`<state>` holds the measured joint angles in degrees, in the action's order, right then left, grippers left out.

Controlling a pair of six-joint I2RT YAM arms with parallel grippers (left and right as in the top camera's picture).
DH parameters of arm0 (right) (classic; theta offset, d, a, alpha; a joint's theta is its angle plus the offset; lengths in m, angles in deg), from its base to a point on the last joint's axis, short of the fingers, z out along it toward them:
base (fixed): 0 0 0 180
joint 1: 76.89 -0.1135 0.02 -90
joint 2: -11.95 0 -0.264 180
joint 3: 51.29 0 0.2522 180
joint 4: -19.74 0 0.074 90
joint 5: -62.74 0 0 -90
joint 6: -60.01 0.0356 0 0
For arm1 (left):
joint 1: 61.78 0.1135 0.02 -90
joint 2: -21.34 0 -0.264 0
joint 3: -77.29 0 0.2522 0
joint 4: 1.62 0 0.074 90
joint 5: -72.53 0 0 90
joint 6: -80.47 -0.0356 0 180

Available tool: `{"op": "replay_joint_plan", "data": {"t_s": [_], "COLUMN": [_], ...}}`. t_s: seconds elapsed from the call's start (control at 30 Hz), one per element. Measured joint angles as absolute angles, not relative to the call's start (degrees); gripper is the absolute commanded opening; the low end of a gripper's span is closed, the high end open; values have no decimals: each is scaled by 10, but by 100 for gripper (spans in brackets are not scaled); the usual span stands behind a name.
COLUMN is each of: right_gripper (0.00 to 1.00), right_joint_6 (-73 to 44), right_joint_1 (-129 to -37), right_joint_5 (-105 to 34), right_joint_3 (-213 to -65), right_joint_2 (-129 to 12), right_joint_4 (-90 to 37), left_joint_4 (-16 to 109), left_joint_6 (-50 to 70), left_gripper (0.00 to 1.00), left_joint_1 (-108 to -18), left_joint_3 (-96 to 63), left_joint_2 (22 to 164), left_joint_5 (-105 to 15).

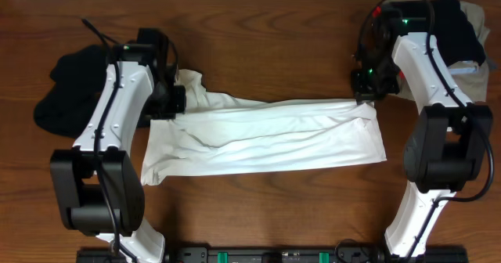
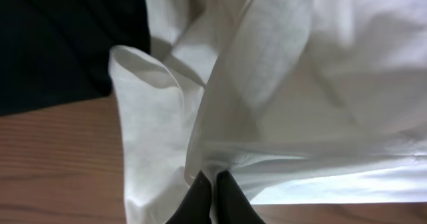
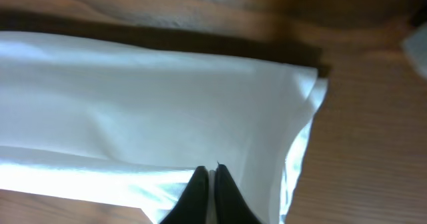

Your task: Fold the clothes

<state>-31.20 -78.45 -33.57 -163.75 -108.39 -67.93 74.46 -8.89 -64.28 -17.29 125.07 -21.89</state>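
The white T-shirt (image 1: 266,138) lies across the middle of the table as a long folded band. At its bunched left end, my left gripper (image 1: 178,99) is shut on the cloth. The left wrist view shows the dark fingertips (image 2: 204,187) pinching a fold of the white T-shirt (image 2: 300,71). My right gripper (image 1: 364,99) sits at the shirt's upper right corner. In the right wrist view a thin white layer is caught in that gripper (image 3: 208,169), with the T-shirt (image 3: 167,97) spread beyond. The black garment (image 1: 66,91) lies crumpled at the far left, under my left arm.
A pile with dark cloth (image 1: 454,28) and a khaki piece (image 1: 474,16) sits at the back right corner, beside my right arm. Bare wooden table (image 1: 266,44) shows behind and in front of the shirt.
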Motion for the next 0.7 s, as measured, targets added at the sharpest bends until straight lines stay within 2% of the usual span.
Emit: {"op": "replay_joint_plan", "data": {"t_s": [0.03, 0.07, 0.3, 0.33, 0.4, 0.47, 0.5, 0.57, 0.7], "right_gripper": [34, 38, 40, 40, 40, 40, 40, 40, 43], "right_joint_6": [-309, -310, -306, -306, -306, -306, -306, -306, -306], "right_joint_1": [-785, -785, -785, -785, -785, -784, -784, -783, -776], "right_joint_5": [-335, -334, -335, -337, -339, -340, -341, -342, -344], "right_joint_3": [-1632, -1627, -1624, -1624, -1624, -1624, -1624, -1624, -1624], "right_joint_2": [-1084, -1084, -1084, -1084, -1084, -1084, -1084, -1084, -1084], "right_joint_4": [-678, -678, -671, -670, -670, -669, -667, -663, -653], "left_joint_4": [736, 731, 705, 702, 699, 694, 690, 681, 671], "left_joint_6": [-89, -89, -84, -85, -88, -85, -83, -82, -66], "left_gripper": [24, 27, 28, 34, 51, 84, 92, 99, 98], "left_joint_1": [-643, -642, -641, -641, -641, -641, -641, -641, -637], "left_joint_3": [-162, -153, -136, -136, -136, -136, -136, -136, -136], "left_joint_2": [1251, 1251, 1251, 1251, 1251, 1251, 1251, 1251, 1251], "left_joint_5": [-217, -217, -213, -213, -213, -213, -213, -213, -213]}}
